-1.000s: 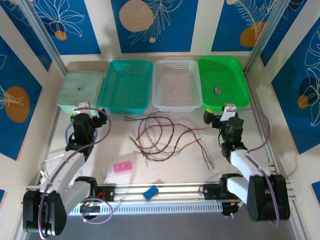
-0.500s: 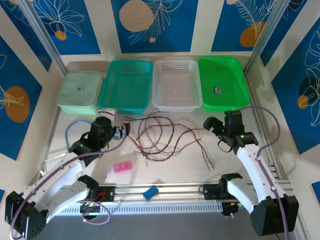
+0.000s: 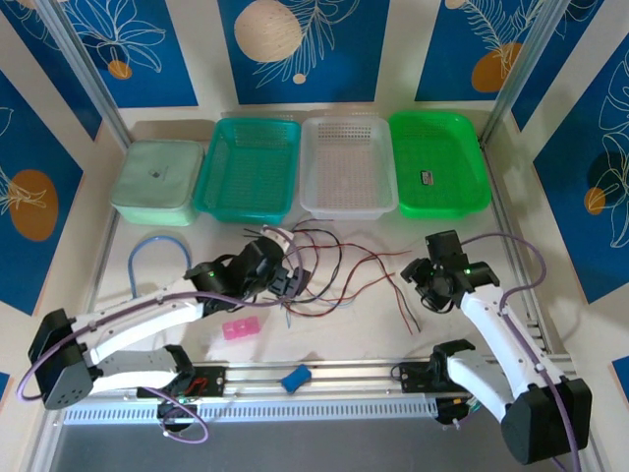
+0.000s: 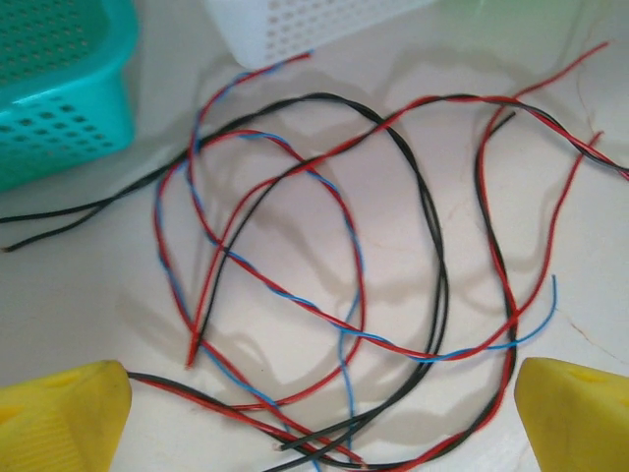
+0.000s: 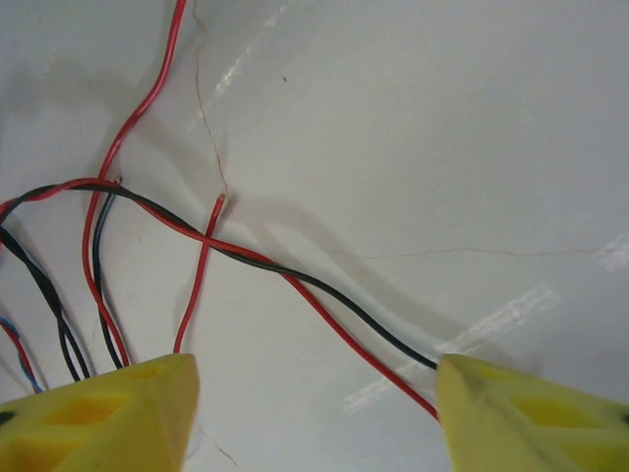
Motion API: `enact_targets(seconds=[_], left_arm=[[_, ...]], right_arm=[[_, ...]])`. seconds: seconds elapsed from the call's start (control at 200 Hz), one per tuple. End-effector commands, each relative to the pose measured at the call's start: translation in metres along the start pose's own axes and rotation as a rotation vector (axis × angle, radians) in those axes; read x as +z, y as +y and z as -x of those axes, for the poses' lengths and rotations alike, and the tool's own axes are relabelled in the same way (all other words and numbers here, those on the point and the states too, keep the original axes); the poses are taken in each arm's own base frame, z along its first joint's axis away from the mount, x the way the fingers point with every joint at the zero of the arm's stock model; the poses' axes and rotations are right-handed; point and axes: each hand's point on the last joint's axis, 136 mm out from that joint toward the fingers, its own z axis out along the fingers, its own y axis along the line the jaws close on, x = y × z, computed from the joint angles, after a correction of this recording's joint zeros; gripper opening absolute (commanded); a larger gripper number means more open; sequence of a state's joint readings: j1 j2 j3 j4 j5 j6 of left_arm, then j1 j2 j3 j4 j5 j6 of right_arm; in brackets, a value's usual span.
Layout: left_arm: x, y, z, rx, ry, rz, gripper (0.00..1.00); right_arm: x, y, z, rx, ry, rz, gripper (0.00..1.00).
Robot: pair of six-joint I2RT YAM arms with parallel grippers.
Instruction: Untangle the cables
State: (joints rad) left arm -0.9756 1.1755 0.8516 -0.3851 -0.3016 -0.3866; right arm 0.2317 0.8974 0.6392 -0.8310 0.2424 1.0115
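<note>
Basket, green, at 1 o'clock, holds small dark item. Cables at centre. Left gripper: jaws wide apart; right gripper: jaws partly open, closing.

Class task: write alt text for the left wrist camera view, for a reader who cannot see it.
Thin red, black and blue wires lie tangled in loose overlapping loops on a white table, ahead of the left end effector, whose yellow fingertips sit wide apart in the bottom corners. A teal basket and a white perforated basket edge the top.

The cables are spread on the table before the middle basket, with the left gripper and right gripper above their ends.
</note>
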Motion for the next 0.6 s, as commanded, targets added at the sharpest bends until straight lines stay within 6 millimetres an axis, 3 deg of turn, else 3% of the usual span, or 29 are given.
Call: enact_targets(seconds=[0.0, 0.16, 0.595], left_arm=[[0.002, -0.02, 0.008, -0.021, 0.022, -0.049, 1.0], [0.015, -0.038, 0.012, -0.019, 0.043, -0.082, 1.0], [0.029, -0.056, 0.01, 0.018, 0.077, -0.095, 1.0]], right_arm=[[-0.004, -0.003, 0.001, -0.114, -0.047, -0.06, 0.57], [0.006, -0.015, -0.003, -0.18, -0.048, -0.156, 0.4], [0.044, -0.023, -0.025, -0.224, 0.086, -0.249, 0.37]])
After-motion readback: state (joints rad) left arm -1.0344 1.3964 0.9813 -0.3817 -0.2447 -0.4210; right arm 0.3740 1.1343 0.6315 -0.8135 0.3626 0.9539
